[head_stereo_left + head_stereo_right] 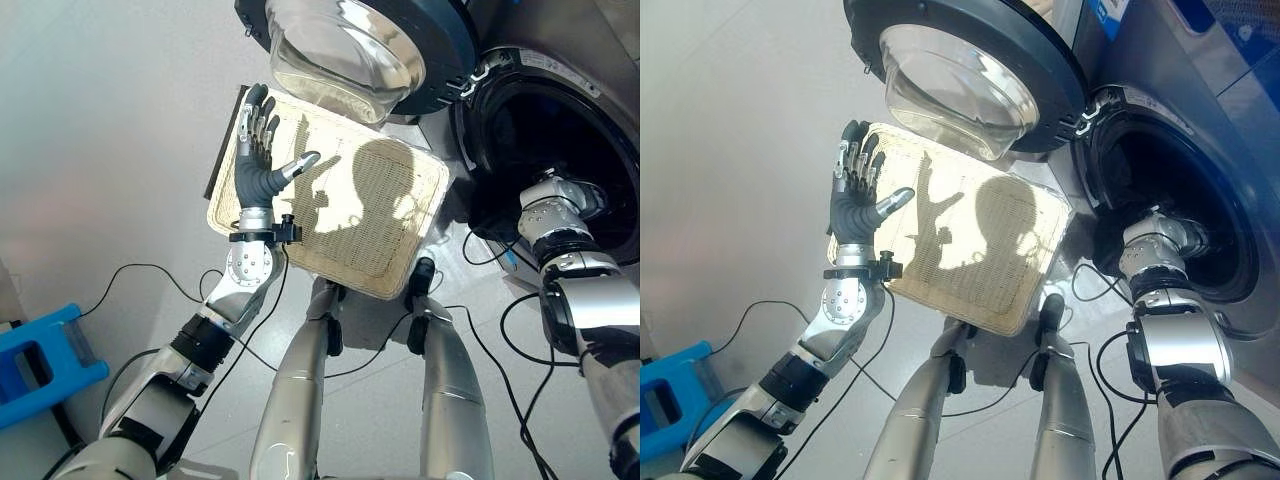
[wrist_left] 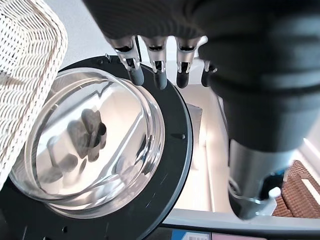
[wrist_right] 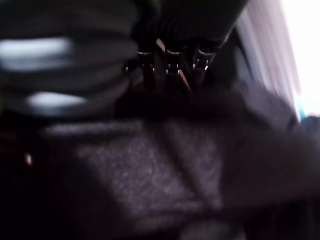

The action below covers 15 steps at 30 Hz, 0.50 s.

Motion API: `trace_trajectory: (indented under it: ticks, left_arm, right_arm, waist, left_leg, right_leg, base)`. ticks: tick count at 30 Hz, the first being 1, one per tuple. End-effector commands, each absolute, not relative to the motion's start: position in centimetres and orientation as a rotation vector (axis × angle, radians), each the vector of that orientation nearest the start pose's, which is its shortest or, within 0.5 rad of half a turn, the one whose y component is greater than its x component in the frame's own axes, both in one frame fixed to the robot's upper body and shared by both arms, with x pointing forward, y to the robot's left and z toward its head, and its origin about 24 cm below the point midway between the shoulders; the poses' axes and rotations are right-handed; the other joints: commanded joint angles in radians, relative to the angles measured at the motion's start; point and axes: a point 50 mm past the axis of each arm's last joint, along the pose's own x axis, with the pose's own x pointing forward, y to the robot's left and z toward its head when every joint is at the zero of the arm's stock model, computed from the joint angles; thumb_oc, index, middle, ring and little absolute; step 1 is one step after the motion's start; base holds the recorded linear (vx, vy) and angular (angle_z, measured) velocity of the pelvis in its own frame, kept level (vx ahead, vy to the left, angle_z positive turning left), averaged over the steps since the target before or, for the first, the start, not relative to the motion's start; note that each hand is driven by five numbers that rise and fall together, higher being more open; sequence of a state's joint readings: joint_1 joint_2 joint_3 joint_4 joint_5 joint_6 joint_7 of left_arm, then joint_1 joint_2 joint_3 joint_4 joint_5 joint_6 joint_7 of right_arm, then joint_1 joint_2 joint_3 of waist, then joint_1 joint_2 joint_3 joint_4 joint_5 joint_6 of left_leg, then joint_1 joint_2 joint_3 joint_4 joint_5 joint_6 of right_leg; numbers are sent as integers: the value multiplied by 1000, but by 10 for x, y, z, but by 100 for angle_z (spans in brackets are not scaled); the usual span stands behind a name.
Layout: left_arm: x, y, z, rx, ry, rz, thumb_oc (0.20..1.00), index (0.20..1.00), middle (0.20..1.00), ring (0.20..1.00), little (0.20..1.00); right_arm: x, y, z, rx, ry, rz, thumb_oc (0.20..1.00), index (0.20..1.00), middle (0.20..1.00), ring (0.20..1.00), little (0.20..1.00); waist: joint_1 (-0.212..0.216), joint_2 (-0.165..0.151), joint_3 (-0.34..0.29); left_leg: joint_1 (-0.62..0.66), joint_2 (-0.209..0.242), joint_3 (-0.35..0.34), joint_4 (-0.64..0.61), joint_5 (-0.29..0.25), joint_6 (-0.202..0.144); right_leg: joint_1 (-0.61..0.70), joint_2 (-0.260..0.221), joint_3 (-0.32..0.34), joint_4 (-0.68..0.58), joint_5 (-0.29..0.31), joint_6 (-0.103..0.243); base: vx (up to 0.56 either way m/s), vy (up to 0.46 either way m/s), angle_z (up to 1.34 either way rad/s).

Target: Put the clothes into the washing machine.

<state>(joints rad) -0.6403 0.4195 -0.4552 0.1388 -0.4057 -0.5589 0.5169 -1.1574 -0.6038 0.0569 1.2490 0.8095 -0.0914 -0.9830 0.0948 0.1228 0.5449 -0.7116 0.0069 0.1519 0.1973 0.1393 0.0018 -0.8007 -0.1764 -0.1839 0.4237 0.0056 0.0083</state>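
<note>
Left hand spread above basket; right hand reached into drum.

The left hand (image 1: 258, 165) is held with fingers (image 1: 262, 115) straight, touching nothing, over the shallow cream wicker basket (image 1: 400, 225). The right hand (image 3: 172, 55) is sunk in dark grey cloth (image 3: 150, 170) inside the front-loading washing machine (image 1: 1200, 130); its grip cannot be told.

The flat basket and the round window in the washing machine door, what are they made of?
The pale flat rectangular basket looks like woven wicker or rattan, matt cream: a fine open weave shows across its base and rim. The round bulging window in the dark washing machine door looks like thick clear glass, glossy, with bright reflections; it could be hard plastic.
</note>
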Motion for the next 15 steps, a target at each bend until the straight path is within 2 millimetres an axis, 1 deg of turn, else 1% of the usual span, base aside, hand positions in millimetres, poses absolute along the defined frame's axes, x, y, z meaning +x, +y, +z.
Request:
trace_trajectory:
  ticks: [1, 3, 4, 6, 7, 9, 10, 11, 15]
  left_arm:
    - [297, 112, 219, -223, -951, -116, 1000, 1000, 1000, 1000, 1000]
    - [296, 113, 217, -223, -951, -117, 1000, 1000, 1000, 1000, 1000]
    - [294, 114, 216, -224, -952, -118, 1000, 1000, 1000, 1000, 1000]
    - [294, 114, 215, -225, -952, -119, 1000, 1000, 1000, 1000, 1000]
    - [292, 113, 212, -227, -952, -125, 1000, 1000, 1000, 1000, 1000]
    - [292, 113, 212, -228, -951, -126, 1000, 1000, 1000, 1000, 1000]
    - [292, 112, 212, -228, -949, -128, 1000, 1000, 1000, 1000, 1000]
    - [291, 112, 210, -226, -949, -129, 1000, 1000, 1000, 1000, 1000]
    - [290, 110, 210, -227, -946, -126, 1000, 1000, 1000, 1000, 1000]
  right_arm:
    - [355, -345, 205, 94, 8, -1388, 1000, 1000, 1000, 1000, 1000]
    - [352, -346, 198, 9, 49, -1425, 1000, 1000, 1000, 1000, 1000]
    - [349, -347, 190, -60, 88, -1444, 1000, 1000, 1000, 1000, 1000]
    - [348, -349, 186, -78, 107, -1448, 1000, 1000, 1000, 1000, 1000]
    - [344, -352, 178, -78, 139, -1470, 1000, 1000, 1000, 1000, 1000]
    - [344, -353, 177, -73, 141, -1473, 1000, 1000, 1000, 1000, 1000]
    - [342, -354, 174, -54, 149, -1479, 1000, 1000, 1000, 1000, 1000]
    - [339, -357, 164, 13, 166, -1471, 1000, 1000, 1000, 1000, 1000]
    - [339, -356, 164, 5, 152, -1476, 1000, 1000, 1000, 1000, 1000]
  waist:
    - [-11, 55, -25]
    - [-11, 53, -25]
    - [-10, 51, -25]
    - [-10, 51, -25]
    - [-7, 54, -25]
    - [-7, 54, -25]
    - [-7, 54, -25]
    - [-6, 54, -25]
    - [-7, 54, -25]
  left_leg:
    - [-3, -83, 14, 112, -158, 7]
    - [-2, -81, 15, 116, -162, 10]
    - [2, -80, 15, 116, -165, 11]
    - [2, -80, 15, 116, -166, 12]
    - [3, -78, 14, 118, -169, 13]
    - [4, -78, 14, 118, -170, 13]
    - [7, -78, 15, 118, -171, 13]
    - [9, -78, 14, 118, -173, 14]
    - [13, -79, 12, 116, -174, 15]
  right_leg:
    - [10, -7, -93, 38, 8, 92]
    - [12, -7, -94, 42, 6, 93]
    - [17, -6, -94, 40, 6, 95]
    - [18, -6, -94, 39, 5, 95]
    - [19, -7, -94, 42, 2, 96]
    - [20, -7, -94, 42, 1, 96]
    - [24, -8, -94, 40, 1, 96]
    - [26, -10, -95, 37, 3, 98]
    - [29, -10, -93, 31, 6, 98]
  base:
    - [0, 0, 0]
    - [12, 14, 5]
    - [8, 6, 5]
    - [10, 9, 6]
    - [11, 14, 4]
    - [0, 0, 0]
    - [0, 0, 0]
    - [0, 0, 0]
    - [0, 0, 0]
